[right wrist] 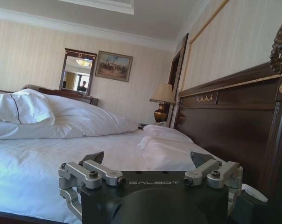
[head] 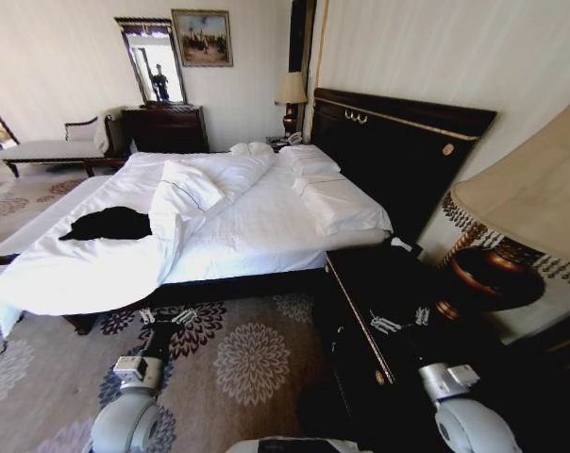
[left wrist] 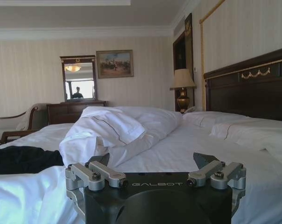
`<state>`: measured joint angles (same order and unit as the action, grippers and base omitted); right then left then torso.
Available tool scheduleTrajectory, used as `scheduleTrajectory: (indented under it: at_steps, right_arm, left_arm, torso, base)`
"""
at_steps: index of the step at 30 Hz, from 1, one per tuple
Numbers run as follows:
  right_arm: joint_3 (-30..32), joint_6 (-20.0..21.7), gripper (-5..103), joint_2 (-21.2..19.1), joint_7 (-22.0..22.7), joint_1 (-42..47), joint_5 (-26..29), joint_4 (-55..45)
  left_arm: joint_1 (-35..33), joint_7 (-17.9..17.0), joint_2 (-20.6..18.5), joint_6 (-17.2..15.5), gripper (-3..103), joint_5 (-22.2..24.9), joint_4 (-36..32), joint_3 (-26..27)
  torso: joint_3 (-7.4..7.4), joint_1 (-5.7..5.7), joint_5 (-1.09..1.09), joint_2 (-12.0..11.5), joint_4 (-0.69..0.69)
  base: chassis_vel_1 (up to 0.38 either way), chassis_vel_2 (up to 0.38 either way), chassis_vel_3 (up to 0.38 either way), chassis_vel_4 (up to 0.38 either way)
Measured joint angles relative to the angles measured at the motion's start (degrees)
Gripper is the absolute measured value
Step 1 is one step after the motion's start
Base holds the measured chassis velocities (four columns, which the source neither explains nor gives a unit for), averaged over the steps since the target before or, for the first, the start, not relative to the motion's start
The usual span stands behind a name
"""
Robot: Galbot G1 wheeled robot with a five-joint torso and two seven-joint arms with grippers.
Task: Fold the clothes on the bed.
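Nearest, in the head view, the left gripper (head: pixel 170 318) hangs at about seven o'clock over the flowered carpet, just short of the bed's edge, its jaws spread wide and holding nothing; the right gripper (head: pixel 399 322) sits at about five o'clock above the dark wooden nightstand (head: pixel 379 311), likewise wide and empty; both wrist views confirm the spread fingers.

Beyond them lies the large double bed with white sheets and a dark wood headboard (head: pixel 266 226); the single black soft-fabric T-shirt (head: pixel 108 224) lies crumpled at about nine o'clock, on the duvet's near left part, well apart from both grippers; beside it at ten o'clock the white duvet (head: pixel 186 193) is bunched in a heap.

The step in hand looks like the approach; done well, the robot should close in toward nine o'clock, so the shirt lies between the arms, and spread it flat before any fold, pinching only black cloth, not the duvet beneath.

Count: one shirt, one bed, two grippers, two table lamps, one near at three o'clock (head: pixel 526 189), one far at twelve (head: pixel 291 91).
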<state>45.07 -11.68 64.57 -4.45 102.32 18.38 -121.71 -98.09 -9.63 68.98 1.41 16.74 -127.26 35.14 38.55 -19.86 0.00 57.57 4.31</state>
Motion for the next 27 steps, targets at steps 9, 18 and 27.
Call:
scheduleTrajectory:
  at_steps: [9, 18, 27]
  right_arm:
    - [0.1, 0.0, 100, 0.3, -0.1, 0.2, -0.2, 0.0]
    - [0.0, 0.1, 100, 0.2, -0.4, -0.1, -0.3, 0.3]
    - [-0.1, 0.0, 100, 0.6, -0.6, 0.1, -0.8, 0.5]
  left_arm:
    - [0.0, 0.0, 0.3, 0.1, 100, -0.6, 0.1, -0.3]
    - [-0.3, 0.0, 0.6, 0.1, 100, -0.9, 0.2, -0.3]
    - [-0.3, 0.0, 0.6, 0.1, 100, -1.2, 0.3, -0.5]
  torso:
    - [0.00, -0.01, 0.00, 0.0, 0.00]
    - [0.00, 0.00, 0.00, 0.0, 0.00]
    - [0.00, 0.00, 0.00, 0.0, 0.00]
  base:
    - [-0.158, 0.157, 0.163, -0.165]
    - [-0.149, 0.147, 0.154, -0.147]
    - [-0.156, 0.147, 0.160, -0.151]
